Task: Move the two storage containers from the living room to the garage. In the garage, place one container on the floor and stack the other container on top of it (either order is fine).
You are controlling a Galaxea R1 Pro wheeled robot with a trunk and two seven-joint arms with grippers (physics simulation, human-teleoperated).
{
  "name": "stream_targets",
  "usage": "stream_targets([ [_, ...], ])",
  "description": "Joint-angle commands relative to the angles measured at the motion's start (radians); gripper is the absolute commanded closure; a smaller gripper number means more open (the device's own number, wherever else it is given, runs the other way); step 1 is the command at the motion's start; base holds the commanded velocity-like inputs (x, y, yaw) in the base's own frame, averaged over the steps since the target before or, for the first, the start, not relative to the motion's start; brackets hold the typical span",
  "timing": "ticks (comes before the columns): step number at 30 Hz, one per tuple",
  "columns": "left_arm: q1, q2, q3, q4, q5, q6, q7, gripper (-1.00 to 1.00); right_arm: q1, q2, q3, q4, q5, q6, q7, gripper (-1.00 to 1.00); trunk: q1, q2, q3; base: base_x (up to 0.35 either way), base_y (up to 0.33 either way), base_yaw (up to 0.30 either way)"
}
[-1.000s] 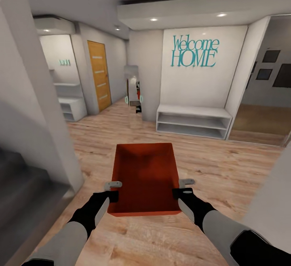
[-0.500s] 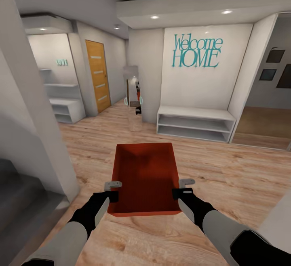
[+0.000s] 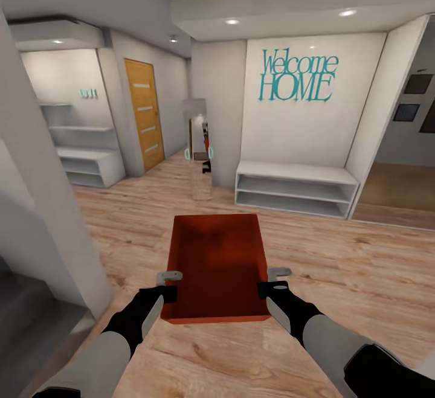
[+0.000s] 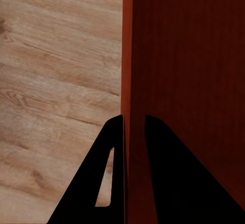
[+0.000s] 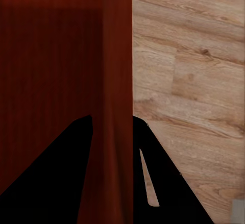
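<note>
I carry one orange-red storage container in front of me, above a light wood plank floor. My left gripper is shut on its left wall and my right gripper is shut on its right wall. In the left wrist view the dark fingers pinch the thin red wall of the container. The right wrist view shows the same clamp on the container by the right fingers. The bin is open-topped and looks empty.
Ahead stands a white low shelf bench under a teal "Welcome HOME" sign. An orange-brown wooden door is at the back left, beside more white shelves. A narrow mirror stands on the wall corner. A white pillar is close on my left.
The whole view has shifted: the pillar at left and the wall at right have slid outward, and the bench and door look slightly nearer. Both grippers and the container keep their places.
</note>
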Motion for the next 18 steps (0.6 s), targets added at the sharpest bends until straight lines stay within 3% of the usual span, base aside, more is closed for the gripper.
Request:
stream_targets([
  [1,-0.001,0.002,0.005,-0.003,-0.013,0.008,0.012,1.0,-0.001,-0.009,0.0,-0.001,0.012,0.008,-0.012,1.0,0.001,-0.002,-0.002,0.323,0.0,0.0],
  [18,-0.001,0.002,0.005,-0.003,-0.013,0.008,0.012,1.0,-0.001,-0.009,0.0,-0.001,0.012,0.008,-0.012,1.0,0.001,-0.002,-0.002,0.323,0.0,0.0],
])
